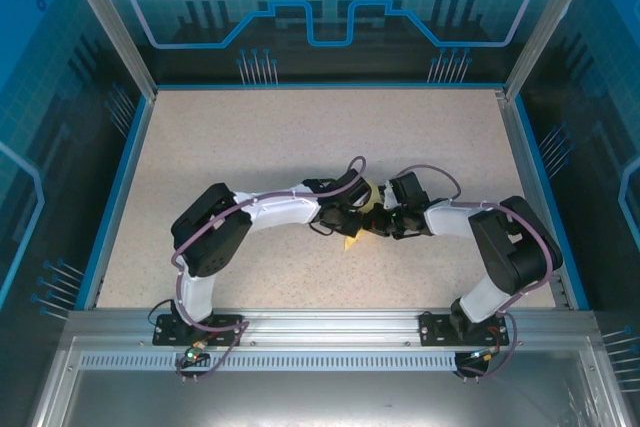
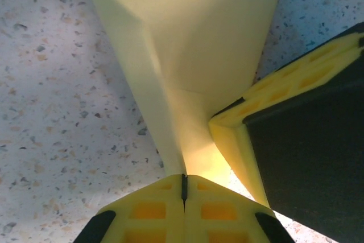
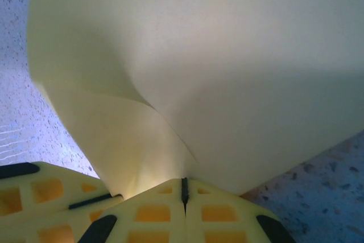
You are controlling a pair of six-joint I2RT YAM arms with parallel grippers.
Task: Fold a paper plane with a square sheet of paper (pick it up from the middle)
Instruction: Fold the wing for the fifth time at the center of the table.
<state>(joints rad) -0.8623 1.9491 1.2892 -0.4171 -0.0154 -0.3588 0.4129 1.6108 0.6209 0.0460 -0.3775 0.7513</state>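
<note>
While both arms meet over the middle of the desk (image 1: 300, 137), the pale-yellow sheet of paper (image 2: 193, 38) is suspended between them, clear of the speckled surface. It is partly folded and not yet a finished dart.

Gripper state:
- The left gripper (image 2: 183, 189) is clenched on the narrow lower end of the sheet. Its two yellow pads meet with only the paper between them.
- The right gripper (image 3: 183, 192) is likewise clamped on the sheet, its pads pressed together on the paper's edge.

Governing relation:
- The two grips lie just beside each other. In the left wrist view, one finger of the right gripper comes in from the right and touches the paper close to the left gripper's pinch point.
- From each gripper the sheet runs forward, away from the fingertips, and widens as it goes. A crease starts at the shared pinch area and runs up into the sheet.
- In the top view, a small yellow point shows on the near side of the grippers and a further patch on the far side. The long axis therefore appears to run near to far, crossing the line between the two arms.
- Neither arm is clearly nearer, since both hold the same end.

The coming fold probably depends on separating the grips along that crease without tearing.
</note>
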